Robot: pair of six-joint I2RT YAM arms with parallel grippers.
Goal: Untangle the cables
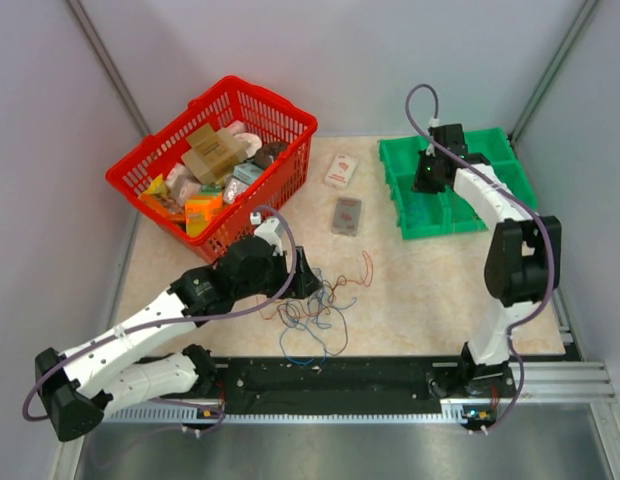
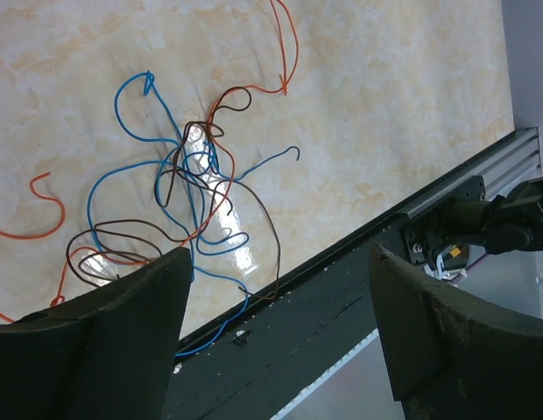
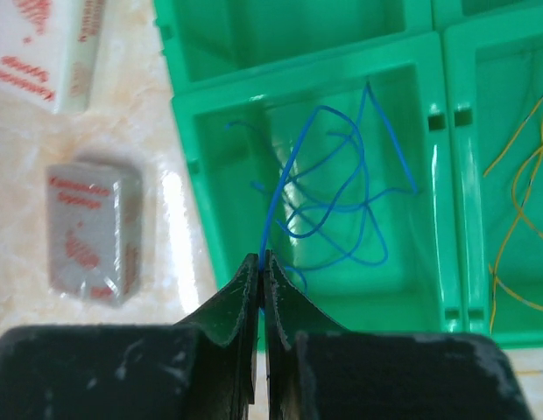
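My right pincer (image 3: 261, 262) is pressed together on the end of a blue wire (image 3: 280, 184). It hangs over a compartment of the green bin (image 3: 184, 131) at the far right corner of the desk (image 1: 430, 290). The strand runs from the tips down into that compartment, where blue loops (image 3: 342, 210) lie, and thin yellow strands (image 3: 517, 201) show in the compartment alongside. I read this as the sorting step, with one freed blue wire about to be dropped among its kind. The next move calls only for parting the jaws and lifting clear so the strand does not drag back out. My left pincer (image 2: 278, 254) is spread wide and holds nothing. It hovers over the rest of the cables (image 2: 197, 175), a loose knot of blue, orange and brown strands near the middle of the near edge. A couple of the strands trail over onto the black rail (image 1: 330, 378). The left arm's next pick needs a strand with a free end, perhaps the orange one lying apart at the knot's far side. Two small packets (image 1: 347, 215) lie between the knot and the far edge, just left of the bin, and a red basket (image 1: 140, 185) full of goods fills the far left corner. The desk is pale and marbled, glossy enough to throw glare, and plain grey walls close it in.
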